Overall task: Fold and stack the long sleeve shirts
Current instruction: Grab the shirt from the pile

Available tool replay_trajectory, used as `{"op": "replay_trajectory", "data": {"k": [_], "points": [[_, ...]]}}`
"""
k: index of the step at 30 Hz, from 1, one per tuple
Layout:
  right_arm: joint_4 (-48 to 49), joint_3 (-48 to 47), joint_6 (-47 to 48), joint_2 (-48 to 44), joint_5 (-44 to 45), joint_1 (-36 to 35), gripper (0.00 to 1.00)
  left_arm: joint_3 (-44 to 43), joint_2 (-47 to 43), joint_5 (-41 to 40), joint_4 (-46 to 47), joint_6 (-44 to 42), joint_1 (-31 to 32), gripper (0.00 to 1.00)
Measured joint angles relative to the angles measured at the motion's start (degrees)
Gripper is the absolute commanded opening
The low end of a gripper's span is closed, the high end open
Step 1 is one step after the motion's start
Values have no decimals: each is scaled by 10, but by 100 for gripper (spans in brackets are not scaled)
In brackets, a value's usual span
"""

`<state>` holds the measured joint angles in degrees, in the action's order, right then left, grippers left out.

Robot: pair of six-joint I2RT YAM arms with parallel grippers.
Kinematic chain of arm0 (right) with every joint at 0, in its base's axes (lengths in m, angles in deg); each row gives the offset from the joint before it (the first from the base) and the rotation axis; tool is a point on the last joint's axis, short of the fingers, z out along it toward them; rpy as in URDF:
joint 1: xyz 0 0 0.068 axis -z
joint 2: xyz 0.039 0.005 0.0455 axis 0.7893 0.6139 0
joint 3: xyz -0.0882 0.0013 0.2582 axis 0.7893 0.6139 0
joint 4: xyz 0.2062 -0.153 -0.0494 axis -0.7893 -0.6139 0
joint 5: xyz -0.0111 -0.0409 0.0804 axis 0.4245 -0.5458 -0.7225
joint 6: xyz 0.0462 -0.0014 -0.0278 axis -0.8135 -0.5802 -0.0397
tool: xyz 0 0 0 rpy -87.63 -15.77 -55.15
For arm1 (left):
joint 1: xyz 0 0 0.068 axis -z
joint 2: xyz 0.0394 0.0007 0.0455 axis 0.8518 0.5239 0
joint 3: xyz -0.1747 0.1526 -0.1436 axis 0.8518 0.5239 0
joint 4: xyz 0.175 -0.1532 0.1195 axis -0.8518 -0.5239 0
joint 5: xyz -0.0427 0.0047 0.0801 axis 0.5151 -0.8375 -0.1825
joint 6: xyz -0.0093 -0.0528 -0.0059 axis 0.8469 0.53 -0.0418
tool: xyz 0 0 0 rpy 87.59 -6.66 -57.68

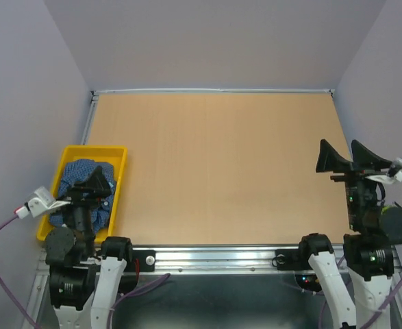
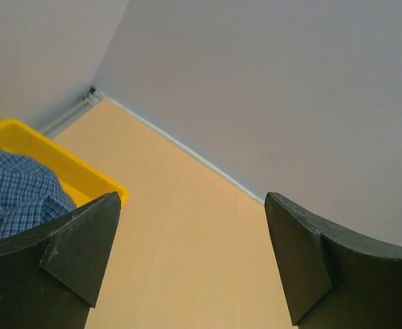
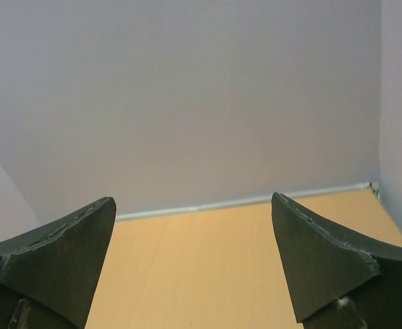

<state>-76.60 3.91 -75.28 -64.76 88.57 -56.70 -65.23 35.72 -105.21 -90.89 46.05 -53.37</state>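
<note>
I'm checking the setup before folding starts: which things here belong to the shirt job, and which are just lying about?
Belongs to the job:
blue checked shirt
left gripper, open
right gripper, open

Just there:
yellow bin, holding the shirt
wooden table

A light tan, wood-grain rectangular tabletop [image 1: 214, 171] carries a yellow rectangular plastic bin [image 1: 94, 149], which sits flat at about 8 o'clock, against the table's left edge.

crumpled blue checked shirt [image 1: 77, 173] in yellow bin [image 1: 98, 150]
</note>
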Motion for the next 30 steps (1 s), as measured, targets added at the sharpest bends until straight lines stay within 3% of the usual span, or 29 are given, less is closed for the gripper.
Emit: {"op": "replay_trajectory", "data": {"k": [4, 11, 16, 19, 25, 30], "points": [[-7, 17, -29, 84, 1, 0, 100, 8, 71, 17, -9, 27, 0, 99], [-55, 21, -95, 263, 2, 0, 100, 10, 294, 22, -20, 49, 0, 99], [-120, 10, -126, 391, -50, 0, 100, -9, 499, -4, -24, 64, -5, 99], [-156, 10, -140, 425, -90, 0, 100, -9, 576, -17, -29, 71, -37, 99], [-174, 10, -149, 428, -131, 0, 100, -9, 605, -33, -25, 85, -152, 99], [-175, 10, -148, 429, -137, 0, 100, -8, 622, -48, -1, 92, -208, 99]]}}
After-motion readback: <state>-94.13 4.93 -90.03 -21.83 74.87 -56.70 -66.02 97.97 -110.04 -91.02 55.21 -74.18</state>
